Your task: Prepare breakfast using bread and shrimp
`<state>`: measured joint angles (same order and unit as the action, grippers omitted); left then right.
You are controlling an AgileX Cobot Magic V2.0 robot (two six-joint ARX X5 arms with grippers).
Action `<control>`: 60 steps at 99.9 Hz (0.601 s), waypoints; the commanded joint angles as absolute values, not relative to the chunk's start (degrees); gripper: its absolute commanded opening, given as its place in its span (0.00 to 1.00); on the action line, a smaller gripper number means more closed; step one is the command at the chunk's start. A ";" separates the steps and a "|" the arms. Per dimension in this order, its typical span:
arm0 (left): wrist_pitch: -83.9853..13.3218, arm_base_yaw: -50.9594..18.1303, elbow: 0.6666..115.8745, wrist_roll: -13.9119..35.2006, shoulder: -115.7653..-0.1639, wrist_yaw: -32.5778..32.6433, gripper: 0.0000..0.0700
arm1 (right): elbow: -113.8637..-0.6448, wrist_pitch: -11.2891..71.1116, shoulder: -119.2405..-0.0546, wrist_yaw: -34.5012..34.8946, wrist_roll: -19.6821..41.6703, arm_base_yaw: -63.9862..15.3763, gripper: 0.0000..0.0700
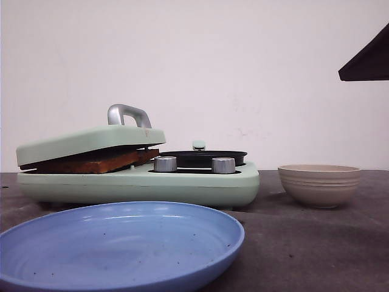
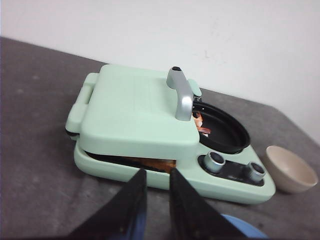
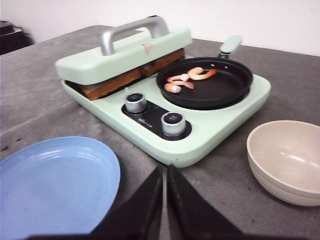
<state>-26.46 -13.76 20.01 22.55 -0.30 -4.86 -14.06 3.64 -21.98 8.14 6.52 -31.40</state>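
Toasted bread (image 3: 117, 80) under the lid (image 3: 125, 55) looks stiff but crumbly (grip crust edges); both pincers empty: left pincer (image 2: 156, 176) slightly spread, right pincer (image 3: 165, 172) pressed together.

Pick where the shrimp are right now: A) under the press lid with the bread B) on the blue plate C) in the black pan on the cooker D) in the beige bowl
C: the right wrist view shows the shrimp lying in the black pan, while the beige bowl and blue plate hold none.

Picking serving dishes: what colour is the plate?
Blue plate, clearest in the right wrist view.
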 commanded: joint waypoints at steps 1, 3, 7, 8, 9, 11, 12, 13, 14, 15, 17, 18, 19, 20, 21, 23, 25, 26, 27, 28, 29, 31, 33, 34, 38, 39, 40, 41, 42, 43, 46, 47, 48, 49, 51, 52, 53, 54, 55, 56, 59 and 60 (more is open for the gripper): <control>-26.15 -13.89 19.97 29.71 -0.21 -5.15 0.01 | -14.04 3.20 -21.87 8.10 8.84 -31.79 0.01; -26.13 -13.89 19.97 30.46 -0.21 -5.13 0.00 | -14.04 3.20 -21.91 8.10 8.82 -31.79 0.01; -26.02 -13.89 19.97 30.81 -0.21 -5.13 0.00 | -14.04 3.05 -21.93 8.08 8.78 -31.79 0.01; -26.02 -13.89 19.97 30.76 -0.21 -5.13 0.00 | -14.04 3.03 -21.93 8.05 8.78 -31.79 0.01; -26.02 -13.89 19.97 30.70 -0.21 -5.13 0.00 | -14.04 3.01 -21.93 8.03 8.75 -31.77 0.01; -26.02 -13.89 19.97 30.70 -0.21 -5.13 0.00 | -14.04 2.98 -21.93 8.05 8.75 -31.77 0.01; -26.02 -13.89 19.97 30.70 -0.21 -5.13 0.00 | -14.04 2.98 -21.93 8.05 8.75 -31.77 0.01; -26.02 -13.89 19.97 30.70 -0.21 -5.13 0.00 | -14.04 2.98 -21.93 8.05 8.75 -31.77 0.01; -26.02 -13.89 19.97 30.70 -0.21 -5.13 0.00 | -14.04 2.98 -21.93 8.05 8.75 -31.77 0.01; -26.02 -13.89 19.97 30.70 -0.21 -5.10 0.00 | -14.04 2.98 -21.93 8.05 8.75 -31.77 0.01; -26.02 -13.89 19.97 30.70 -0.21 -5.10 0.00 | -14.04 2.98 -21.93 8.05 8.75 -31.75 0.01; -26.02 -13.89 19.97 30.70 -0.21 -5.10 0.00 | -14.04 2.98 -21.93 8.05 8.75 -31.75 0.01; -26.02 -13.89 19.97 30.70 -0.21 -5.10 0.00 | -14.04 2.98 -21.93 8.05 8.75 -31.75 0.01; -26.02 -13.89 19.97 30.70 -0.21 -5.10 0.00 | -14.04 2.98 -21.93 8.05 8.75 -31.75 0.01; -26.02 -13.89 19.97 30.70 -0.21 -5.10 0.00 | -14.04 2.98 -21.93 8.05 8.75 -31.75 0.01; -26.02 -13.89 19.97 30.70 -0.21 -5.10 0.00 | -14.04 2.98 -21.93 8.05 8.75 -31.75 0.01; -26.02 -13.89 19.97 30.70 -0.21 -5.10 0.00 | -14.04 2.98 -21.93 8.05 8.75 -31.75 0.01; -26.02 -13.89 19.97 30.70 -0.21 -5.10 0.00 | -14.04 2.98 -21.93 8.05 8.75 -31.75 0.01; -26.02 -13.89 19.97 30.70 -0.21 -5.10 0.00 | -14.04 2.98 -21.93 8.05 8.75 -31.75 0.01; -26.02 -13.89 19.97 30.70 -0.21 -5.10 0.00 | -14.04 2.98 -21.93 8.05 8.75 -31.75 0.01; -26.02 -13.89 19.97 30.70 -0.21 -5.10 0.00 | -14.04 2.98 -21.93 8.05 8.75 -31.75 0.01; -26.02 -13.89 19.97 30.70 -0.21 -5.10 0.00 | -14.04 2.98 -21.93 8.05 8.75 -31.75 0.01; -26.02 -13.89 19.97 30.70 -0.21 -5.10 0.00 | -14.04 2.98 -21.93 8.05 8.75 -31.75 0.01; -26.02 -13.89 19.97 30.70 -0.21 -5.10 0.00 | -14.04 2.98 -21.93 8.05 8.75 -31.75 0.01; -26.02 -13.89 19.97 30.70 -0.21 -5.10 0.00 | -14.04 2.98 -21.93 8.05 8.75 -31.75 0.01; -26.02 -13.89 19.97 30.70 -0.21 -5.10 0.00 | -14.04 2.98 -21.93 8.05 8.75 -31.75 0.01; -26.02 -13.89 19.97 30.70 -0.21 -5.10 0.00 | -14.04 2.98 -21.93 8.05 8.75 -31.75 0.01; -26.02 -13.89 19.97 30.70 -0.21 -5.10 0.00 | -14.04 2.98 -21.93 8.05 8.75 -31.75 0.01; -26.02 -13.89 19.97 30.70 -0.21 -5.10 0.00 | -14.04 2.98 -21.93 8.05 8.75 -31.75 0.01; -26.02 -13.89 19.97 30.70 -0.21 -5.10 0.00 | -14.04 2.98 -21.93 8.05 8.75 -31.75 0.01; -26.02 -13.89 19.97 30.70 -0.21 -5.10 0.00 | -14.04 2.98 -21.93 8.05 8.75 -31.75 0.01; -26.02 -13.89 19.97 30.70 -0.21 -5.10 0.00 | -14.04 2.98 -21.93 8.05 8.75 -31.75 0.01; -26.02 -13.89 19.97 30.70 -0.21 -5.10 0.00 | -14.04 2.98 -21.93 8.05 8.75 -31.75 0.01; -26.02 -13.89 19.97 30.70 -0.21 -5.10 0.00 | -14.04 2.98 -21.93 8.05 8.75 -31.75 0.01; -26.02 -13.89 19.97 30.70 -0.21 -5.10 0.00 | -14.04 2.98 -21.93 8.05 8.75 -31.75 0.01; -26.02 -13.89 19.97 30.70 -0.21 -5.10 0.00 | -14.04 2.98 -21.93 8.05 8.75 -31.75 0.01; -26.02 -13.89 19.97 30.70 -0.21 -5.10 0.00 | -14.04 2.98 -21.93 8.05 8.75 -31.75 0.01; -26.02 -13.89 19.97 30.70 -0.21 -5.10 0.00 | -14.04 2.98 -21.93 8.05 8.75 -31.75 0.01; -26.02 -13.89 19.97 30.70 -0.21 -5.10 0.00 | -14.04 2.98 -21.93 8.05 8.75 -31.75 0.01; -26.02 -13.89 19.97 30.70 -0.21 -5.10 0.00 | -14.04 2.98 -21.93 8.05 8.75 -31.75 0.01; -26.02 -13.89 19.97 30.70 -0.21 -5.10 0.00 | -14.04 2.98 -21.93 8.05 8.75 -31.75 0.01; -26.02 -13.89 19.97 30.70 -0.21 -5.10 0.00 | -14.04 2.98 -21.93 8.05 8.75 -31.75 0.01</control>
